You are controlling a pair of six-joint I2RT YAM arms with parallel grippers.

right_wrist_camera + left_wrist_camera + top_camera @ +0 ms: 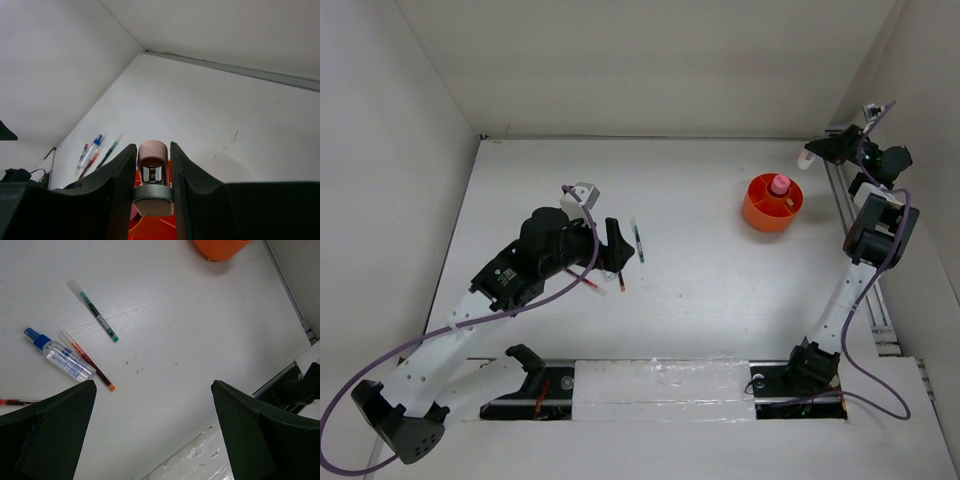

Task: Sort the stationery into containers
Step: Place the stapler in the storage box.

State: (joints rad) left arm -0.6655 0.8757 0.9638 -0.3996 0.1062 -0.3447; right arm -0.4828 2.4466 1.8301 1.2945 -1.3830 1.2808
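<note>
The orange tub [761, 212] stands at the back right with a pink-capped reddish cylinder [779, 185] upright in it. My right gripper [812, 155] hovers just beyond the tub, shut on a small pale pink item with a grey ring [151, 165]; the tub [150, 227] shows below the fingers. My left gripper [617, 245] is open above the table. Beside it lie the dark green pen [94, 311], the blue-capped bottle [60, 355] and two red pens [87, 361] [15, 402]. The left gripper [153, 385] holds nothing.
A metal rail [850, 220] runs along the table's right edge behind the right arm. White walls close in the back and both sides. A taped strip [660, 385] lines the near edge between the two arm bases.
</note>
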